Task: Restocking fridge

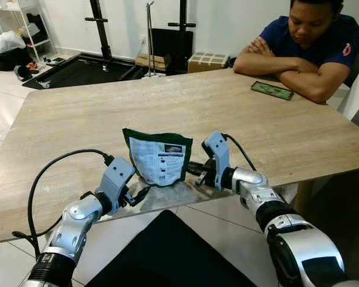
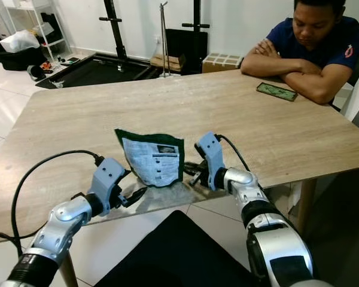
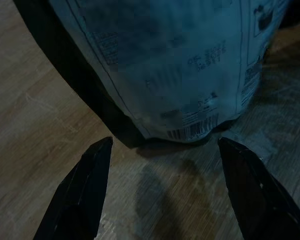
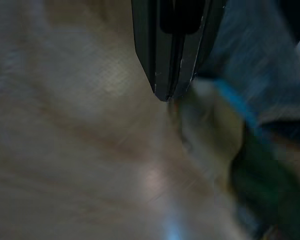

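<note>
A green pouch (image 1: 160, 158) with a white printed label stands upright near the front edge of the wooden table (image 1: 96, 113). My left gripper (image 1: 137, 194) is low at the pouch's lower left, open. In the left wrist view its fingertips (image 3: 97, 152) sit just short of the pouch's base (image 3: 190, 75), spread wider than the barcode corner. My right gripper (image 1: 194, 170) reaches in from the right, level with the pouch's lower right edge and shut. In the right wrist view its two fingers (image 4: 165, 75) are pressed together, with the blurred pouch (image 4: 260, 165) beside them.
A person (image 1: 305, 42) sits at the far right corner with folded arms, and a phone (image 1: 272, 90) lies before them. A black surface (image 1: 167, 251) lies below the table's front edge. Stands, boxes and a black mat (image 1: 84, 69) are on the floor behind.
</note>
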Controlling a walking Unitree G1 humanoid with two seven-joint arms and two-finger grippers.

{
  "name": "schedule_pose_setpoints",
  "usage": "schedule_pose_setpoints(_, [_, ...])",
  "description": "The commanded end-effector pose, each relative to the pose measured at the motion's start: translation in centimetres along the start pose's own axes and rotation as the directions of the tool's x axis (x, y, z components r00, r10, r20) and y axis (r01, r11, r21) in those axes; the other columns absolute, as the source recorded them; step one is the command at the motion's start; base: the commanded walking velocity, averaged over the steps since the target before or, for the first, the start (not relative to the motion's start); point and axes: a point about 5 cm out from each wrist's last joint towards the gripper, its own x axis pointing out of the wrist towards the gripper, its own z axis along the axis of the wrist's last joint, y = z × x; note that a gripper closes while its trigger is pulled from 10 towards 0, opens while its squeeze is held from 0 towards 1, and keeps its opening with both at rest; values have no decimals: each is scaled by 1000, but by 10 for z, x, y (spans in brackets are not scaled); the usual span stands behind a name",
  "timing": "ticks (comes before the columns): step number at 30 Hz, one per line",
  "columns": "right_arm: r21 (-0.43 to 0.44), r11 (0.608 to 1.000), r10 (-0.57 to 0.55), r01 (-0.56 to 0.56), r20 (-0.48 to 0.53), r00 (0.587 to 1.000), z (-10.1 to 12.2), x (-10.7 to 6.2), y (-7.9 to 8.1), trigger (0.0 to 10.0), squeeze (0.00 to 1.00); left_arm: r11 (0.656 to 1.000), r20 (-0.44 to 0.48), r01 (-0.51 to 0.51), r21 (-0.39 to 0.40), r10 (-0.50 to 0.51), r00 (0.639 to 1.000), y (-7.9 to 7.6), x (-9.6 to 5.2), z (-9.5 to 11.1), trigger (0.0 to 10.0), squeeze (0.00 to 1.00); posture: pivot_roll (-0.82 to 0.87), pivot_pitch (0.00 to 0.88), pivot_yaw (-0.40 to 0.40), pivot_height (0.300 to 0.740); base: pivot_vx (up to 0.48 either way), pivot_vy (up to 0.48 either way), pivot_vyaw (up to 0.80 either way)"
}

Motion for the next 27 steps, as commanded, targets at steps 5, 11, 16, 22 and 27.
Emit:
schedule_pose_setpoints(5, [-3, 987, 161, -161, -17, 987, 0, -8, 5, 3804, 0, 999, -30, 0, 46, 1, 1000, 9, -1, -5, 10000, 0, -72, 0, 16, 740, 0, 0, 0])
schedule_pose_setpoints(11, [7, 942, 336, -336, 9, 942, 5, -15, 15, 3725, 0, 998, -31, -4, 64, 6, 1000, 13, 1, -6, 10000, 0, -77, 0, 15, 740, 0, 0, 0])
schedule_pose_setpoints(16, [32, 881, 471, -472, 21, 882, 3, -20, 29, 3804, 0, 997, -27, -18, 76, 20, 999, 18, 2, -6, 10000, 0, -79, 0, 13, 740, 0, 0, 0])
schedule_pose_setpoints(22, [47, 862, 504, -504, 2, 864, -2, -20, 35, 4627, 0, 996, -25, -22, 83, 24, 999, 21, 2, -5, 10000, 0, -81, 0, 16, 740, 0, 0, 0])
schedule_pose_setpoints(27, [-1, 940, 341, -341, -6, 940, 6, -27, 13, 10000, 0, 996, -22, -9, 91, 11, 1000, 17, -2, -5, 10000, 0, -80, 2, 21, 740, 0, 0, 0])
